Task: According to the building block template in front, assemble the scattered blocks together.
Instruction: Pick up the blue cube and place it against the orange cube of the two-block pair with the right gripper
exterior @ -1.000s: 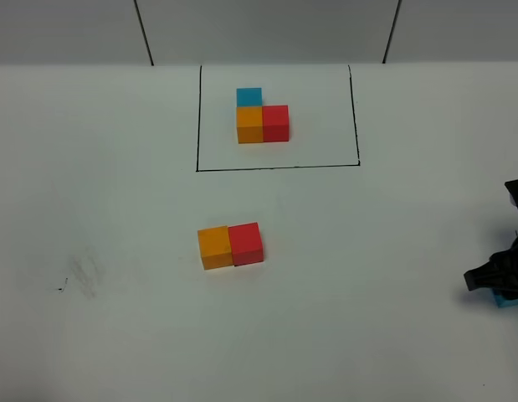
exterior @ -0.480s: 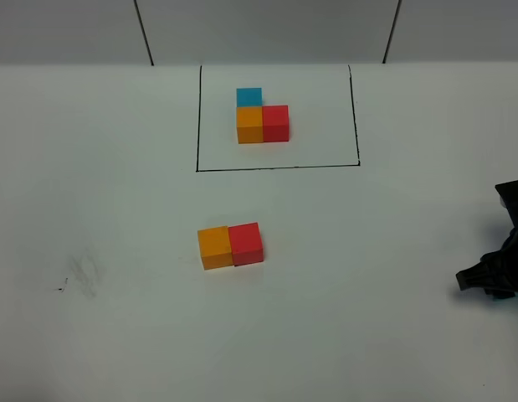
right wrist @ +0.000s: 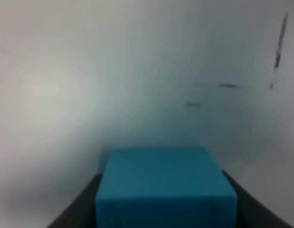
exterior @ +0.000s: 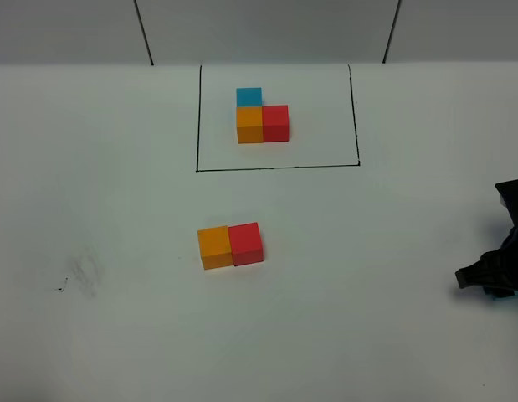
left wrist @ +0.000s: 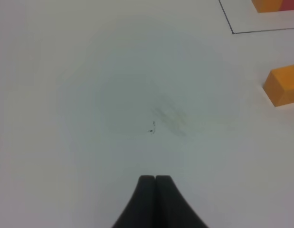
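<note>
A white table [exterior: 116, 167] filled most of the view under soft, even light. Behind it stood a grey wall [exterior: 267, 29] split by two dark slanting seams [exterior: 144, 33]. A faint grey smudge [exterior: 83, 275], perhaps pencil scuffing, marked the tabletop's left side.

A plain white matte tabletop [exterior: 392, 352] fills the view, backed by a pale grey wall [exterior: 267, 29] crossed by two thin black slanting lines [exterior: 144, 32]. On the left of the table is a faint grey smudge [exterior: 83, 275], with a tiny dark speck [exterior: 61, 289] just beside it.
</note>
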